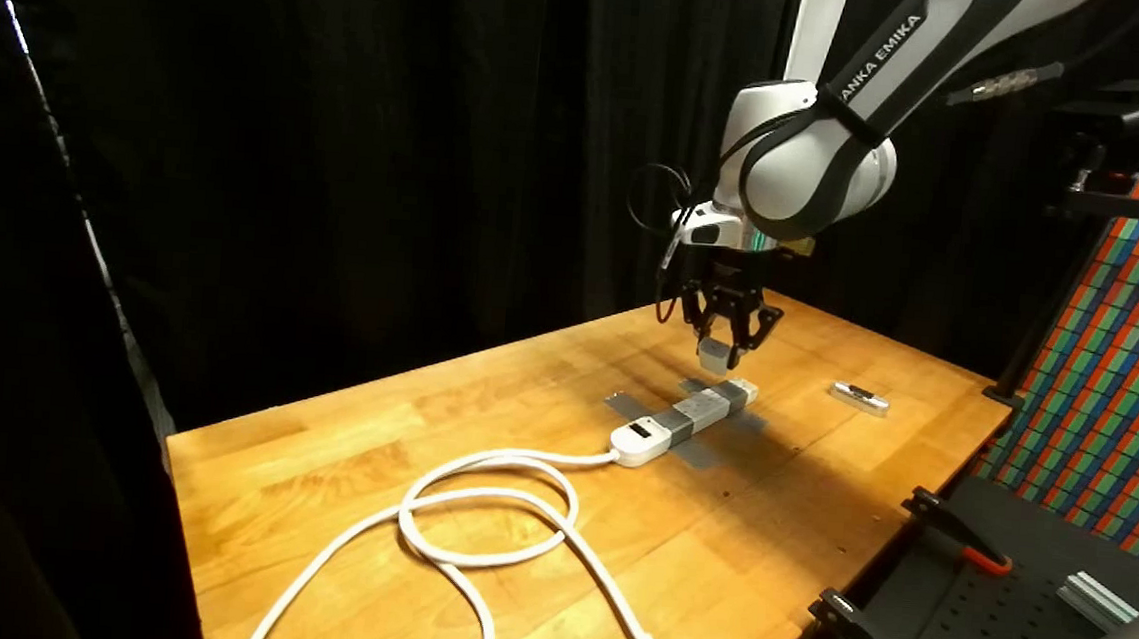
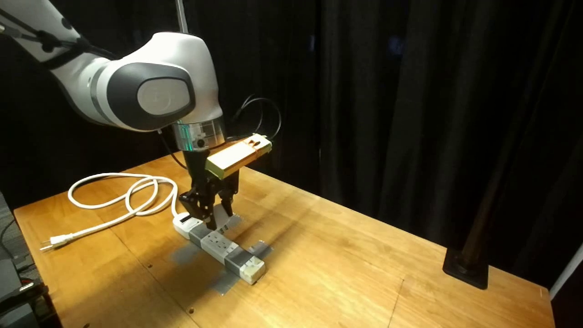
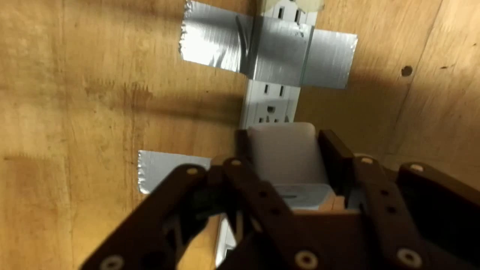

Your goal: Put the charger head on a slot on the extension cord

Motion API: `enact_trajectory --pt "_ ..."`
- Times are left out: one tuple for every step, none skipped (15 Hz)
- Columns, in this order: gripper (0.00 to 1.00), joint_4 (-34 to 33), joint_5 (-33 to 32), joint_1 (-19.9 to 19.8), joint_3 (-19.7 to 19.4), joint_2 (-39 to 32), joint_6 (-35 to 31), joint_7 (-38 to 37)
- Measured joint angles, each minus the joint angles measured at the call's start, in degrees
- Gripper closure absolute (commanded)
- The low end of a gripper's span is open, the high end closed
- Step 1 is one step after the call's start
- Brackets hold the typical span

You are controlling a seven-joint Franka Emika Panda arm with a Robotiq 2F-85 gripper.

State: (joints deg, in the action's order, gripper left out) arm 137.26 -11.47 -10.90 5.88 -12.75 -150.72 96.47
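Note:
The charger head [image 1: 714,358] is a small white-grey block held between the fingertips of my gripper [image 1: 719,352]. It also shows in an exterior view [image 2: 222,216], with small prongs at its lower end. In the wrist view the charger head [image 3: 287,155] sits between both fingers, and my gripper [image 3: 285,139] is shut on it. The extension cord's white strip [image 2: 221,243] lies on the table below, apart from the charger head. In the wrist view open slots of the strip [image 3: 272,100] show just ahead of the charger head; the part beneath it is hidden.
Grey tape [image 3: 281,52] fixes the strip to the wooden table. The white cable [image 1: 575,457] lies looped on the table. A small white bar with a dark top [image 1: 860,397] lies near the strip. Clamps [image 1: 961,532] grip the table edge. A post base [image 2: 467,271] stands at a corner.

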Motion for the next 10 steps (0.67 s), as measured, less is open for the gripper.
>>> enact_trajectory --pt "0.77 0.1 3.8 -0.1 0.1 -0.1 0.0 3.1" --pt "0.77 0.1 7.1 -0.2 0.2 -0.2 0.1 5.9" --pt "0.77 0.1 9.9 -0.3 0.2 -0.2 0.1 8.2" --pt "0.77 0.1 12.0 -0.3 0.2 -0.2 0.1 9.9" --pt "0.77 0.1 13.7 -0.4 0.2 -0.2 0.2 11.2" --pt "0.77 0.0 15.4 -0.4 0.1 -0.2 0.6 12.2" --pt "0.77 -0.2 16.8 -0.4 0.1 -0.2 1.0 13.0" --pt "0.52 -0.3 17.5 -0.4 0.0 -0.2 1.2 13.5" --pt "0.52 -0.2 17.5 -0.4 -0.2 -0.3 1.2 13.5" --pt "0.52 -0.2 17.5 -0.2 -0.3 -0.4 1.2 13.4"
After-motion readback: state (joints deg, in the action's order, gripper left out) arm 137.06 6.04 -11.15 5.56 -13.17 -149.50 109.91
